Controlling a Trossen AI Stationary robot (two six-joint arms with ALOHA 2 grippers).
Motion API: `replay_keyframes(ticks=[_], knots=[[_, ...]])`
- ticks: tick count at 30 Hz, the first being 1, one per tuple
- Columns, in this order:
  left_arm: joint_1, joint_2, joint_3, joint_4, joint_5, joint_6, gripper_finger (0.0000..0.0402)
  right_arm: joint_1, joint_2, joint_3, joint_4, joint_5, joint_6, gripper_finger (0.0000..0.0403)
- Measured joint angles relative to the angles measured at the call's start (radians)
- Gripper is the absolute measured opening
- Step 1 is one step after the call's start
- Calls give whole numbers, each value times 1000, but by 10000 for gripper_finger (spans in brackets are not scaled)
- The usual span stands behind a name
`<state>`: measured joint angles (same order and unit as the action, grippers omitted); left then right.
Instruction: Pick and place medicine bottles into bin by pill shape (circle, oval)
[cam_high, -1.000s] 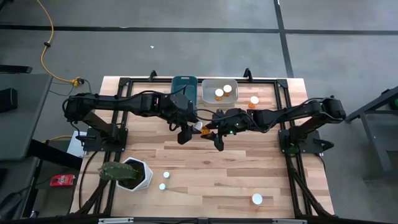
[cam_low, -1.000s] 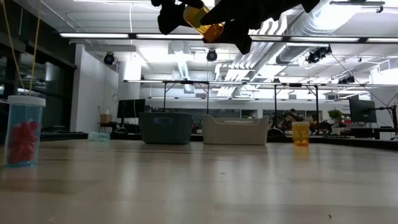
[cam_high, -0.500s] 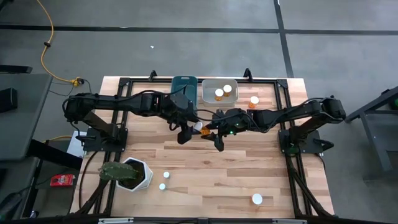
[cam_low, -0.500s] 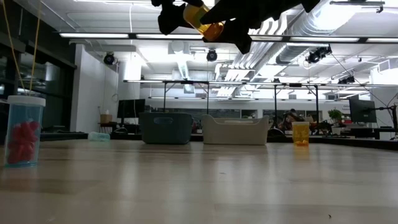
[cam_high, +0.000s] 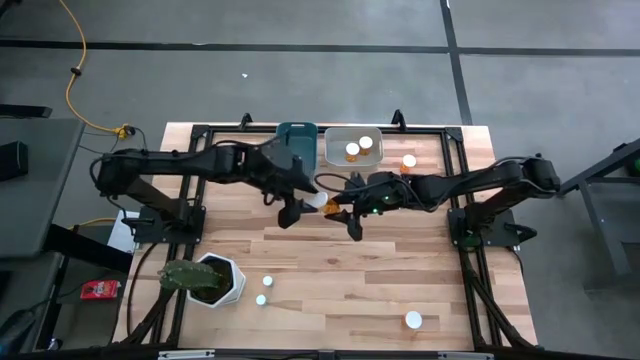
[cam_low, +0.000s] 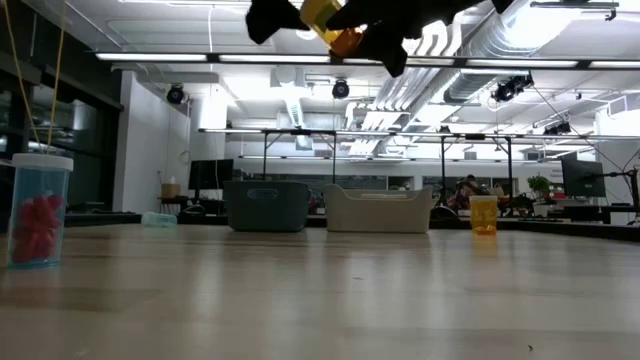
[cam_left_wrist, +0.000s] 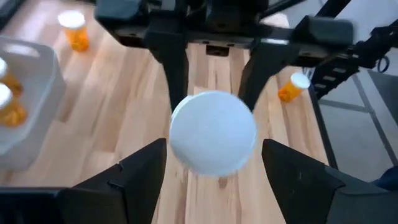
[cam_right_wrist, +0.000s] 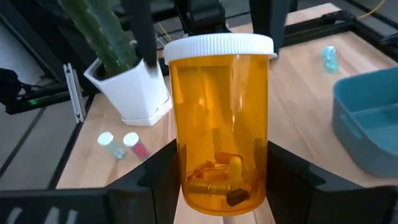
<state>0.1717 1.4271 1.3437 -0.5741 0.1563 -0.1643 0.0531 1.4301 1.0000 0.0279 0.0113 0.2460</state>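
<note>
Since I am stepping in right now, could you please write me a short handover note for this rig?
Right gripper: jaws shut on the held bottle, raised above mid-table.
Left gripper: jaws open either side of its cap, not gripping.
Done: two bottles in the white bin; teal bin shows none.
Left: bin the held bottle, then the bottle beside the white bin and the one near the front edge.

You will find no text, label, brand, number or sign that can be read in any view. The medicine bottle (cam_right_wrist: 219, 124) in the right wrist view shows bare amber plastic under a plain white cap, and the bins and the white pot show no lettering either.
</note>
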Motion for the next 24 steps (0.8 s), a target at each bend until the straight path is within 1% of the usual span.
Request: replay_keyframes(ticks=[3, 6, 7, 8, 11, 13, 15, 18, 21, 24], knots=[[17, -57, 0, -44, -10, 3, 255, -8, -32, 0, -5, 4, -12, 181], [32, -120, -2, -54, -15, -8, 255, -19, -71, 1, 4, 9, -19, 181], [36, -144, -11, -44, -20, -20, 255, -21, -84, 1, 6, 17, -19, 181], [38, -167, -26, -1, -28, -36, 255, -22, -94, 0, 15, 29, -19, 181], [23, -238, -131, 226, -50, -95, 255, -22, -108, 0, 101, 63, -20, 181], [-1, -269, -233, 441, -82, -134, 255, -22, -107, 0, 178, 62, -20, 181], [-25, -283, -343, 646, -124, -184, 255, -22, -101, 1, 257, 62, -20, 181], [-60, -270, -480, 934, -204, -264, 255, -22, -99, 1, 330, 61, -19, 181], [-83, -228, -551, 1156, -280, -294, 255, -22, -99, 1, 369, 61, -17, 181], [-92, -182, -556, 1275, -303, -282, 255, -22, -98, 1, 371, 61, -8, 181]])
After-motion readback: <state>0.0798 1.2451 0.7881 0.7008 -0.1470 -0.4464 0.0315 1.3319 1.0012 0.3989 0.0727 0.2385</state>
